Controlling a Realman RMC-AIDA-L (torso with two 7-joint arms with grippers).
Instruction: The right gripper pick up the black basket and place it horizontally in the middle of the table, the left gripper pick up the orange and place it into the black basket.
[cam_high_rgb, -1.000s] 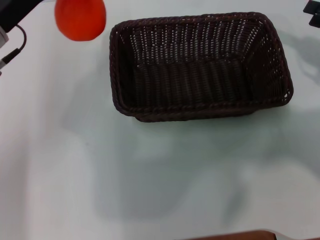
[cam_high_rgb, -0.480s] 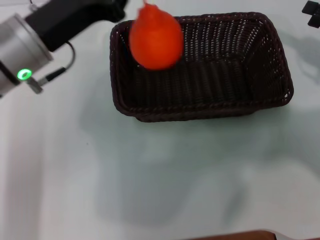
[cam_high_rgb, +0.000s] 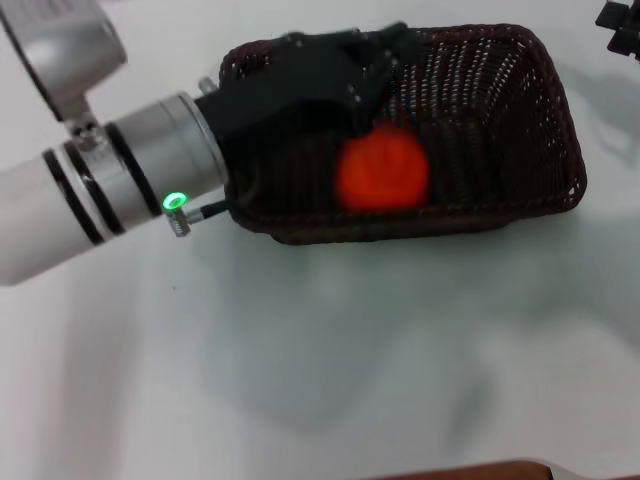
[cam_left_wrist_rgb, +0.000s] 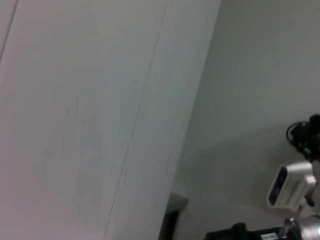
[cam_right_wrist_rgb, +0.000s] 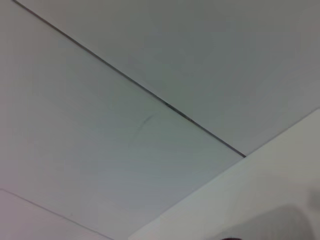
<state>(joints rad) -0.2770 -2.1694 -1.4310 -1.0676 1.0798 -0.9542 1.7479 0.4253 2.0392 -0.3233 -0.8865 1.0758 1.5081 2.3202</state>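
Note:
The black basket (cam_high_rgb: 520, 130) lies lengthwise across the far middle of the white table (cam_high_rgb: 330, 360). The orange (cam_high_rgb: 383, 172) is in the air over the basket, near its front wall. My left gripper (cam_high_rgb: 375, 65), a black claw on the thick silver arm with a green light, reaches in over the basket's left half. Its fingers are almost shut just above and behind the orange. Only a black tip of my right gripper (cam_high_rgb: 620, 25) shows at the far right corner, away from the basket. Neither wrist view shows the basket or the orange.
The left arm (cam_high_rgb: 90, 200) crosses the table's left side from the near left up to the basket. The wrist views show only pale wall panels, with some grey equipment (cam_left_wrist_rgb: 292, 185) far off.
The left arm has swung right and down, carrying the orange from the table's far left to over the basket. The orange is still in the air over the basket, just below the fingers.

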